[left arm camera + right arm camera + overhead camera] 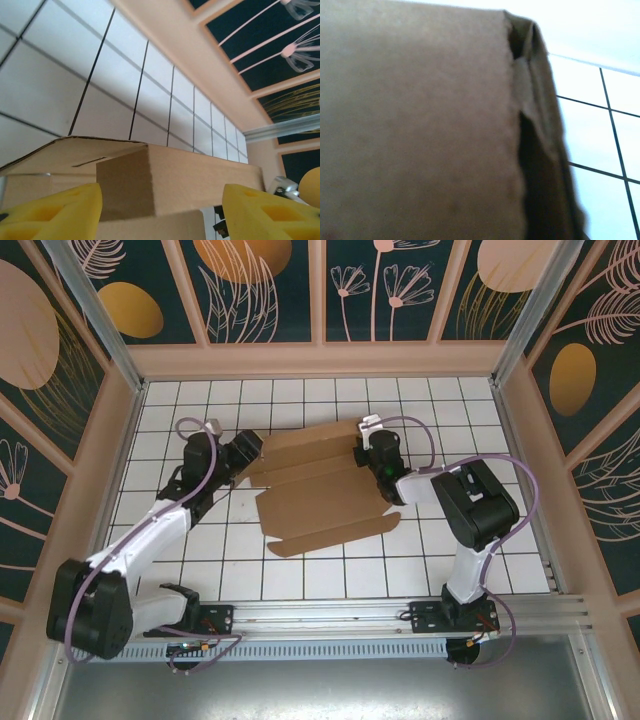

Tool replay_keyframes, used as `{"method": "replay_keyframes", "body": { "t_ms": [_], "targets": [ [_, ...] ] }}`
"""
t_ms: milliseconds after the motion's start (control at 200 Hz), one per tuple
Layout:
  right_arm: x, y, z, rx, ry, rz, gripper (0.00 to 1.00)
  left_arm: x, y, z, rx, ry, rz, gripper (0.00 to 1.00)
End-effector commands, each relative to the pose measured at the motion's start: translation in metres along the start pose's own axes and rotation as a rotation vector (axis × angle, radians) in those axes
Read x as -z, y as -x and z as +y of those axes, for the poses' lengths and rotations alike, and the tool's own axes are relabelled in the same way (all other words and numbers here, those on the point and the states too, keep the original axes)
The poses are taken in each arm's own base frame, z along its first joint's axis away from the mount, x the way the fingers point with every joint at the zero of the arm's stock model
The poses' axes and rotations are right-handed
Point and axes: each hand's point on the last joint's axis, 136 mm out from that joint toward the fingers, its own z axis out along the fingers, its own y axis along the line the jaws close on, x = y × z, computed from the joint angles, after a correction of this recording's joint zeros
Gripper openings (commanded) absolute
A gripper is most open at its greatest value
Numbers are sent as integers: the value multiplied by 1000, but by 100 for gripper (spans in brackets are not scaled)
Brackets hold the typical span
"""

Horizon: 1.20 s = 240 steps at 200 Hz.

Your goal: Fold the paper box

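The paper box (320, 490) lies partly folded in the middle of the gridded table, brown and unprinted, with its front flaps still flat. My left gripper (250, 453) is at the box's left end. In the left wrist view its yellow fingers (55, 212) stand apart, so the left gripper (160, 215) is open, with a raised cardboard wall and folded-in side flap (200, 175) just ahead of them. My right gripper (368, 452) sits at the right end of the box's rear part. Blurred cardboard (420, 125) hides the fingers in the right wrist view.
The white gridded table (200, 570) has free squares to the left, right and front of the box. Wooden walls (320, 360) close in the back and both sides. An aluminium rail (400, 615) with the arm bases runs along the near edge.
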Motion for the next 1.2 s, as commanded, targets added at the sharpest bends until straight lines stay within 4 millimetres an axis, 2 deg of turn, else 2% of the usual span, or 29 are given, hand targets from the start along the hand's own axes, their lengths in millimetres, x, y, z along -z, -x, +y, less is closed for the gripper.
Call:
{"method": "replay_keyframes", "body": {
  "t_ms": [0,110,165,250,365,460,575,706,856,926,1061,1196],
  "targets": [
    [-10,-8,-16,-8,-78,58,2,16,3,10,-115,49,-46,62],
    [-11,-8,-18,-18,-81,58,0,15,-14,21,-239,131,6,54],
    [-12,-9,-19,-21,-81,60,0,11,-29,18,-348,151,41,51],
    [-13,-9,-19,-21,-76,64,0,1,-53,13,-504,191,112,51],
    [-12,-9,-19,-22,-74,62,0,-14,-68,34,-536,292,179,56],
    [-12,-10,-19,-25,-73,62,0,-23,-67,46,-534,339,153,58],
    [-12,-11,-20,-23,-76,65,0,-35,-63,52,-535,355,101,61],
    [-12,-10,-19,-23,-73,62,0,-50,-68,59,-531,355,119,64],
    [-12,-10,-19,-22,-69,60,0,-60,-68,92,-459,395,171,68],
    [-12,-9,-18,-22,-66,59,0,-61,-65,100,-455,399,156,69],
    [-13,-10,-16,-18,-58,59,0,-66,-61,112,-444,412,146,71],
    [-13,-9,-15,-14,-51,58,0,-78,-69,115,-429,382,178,73]
  ]
}}
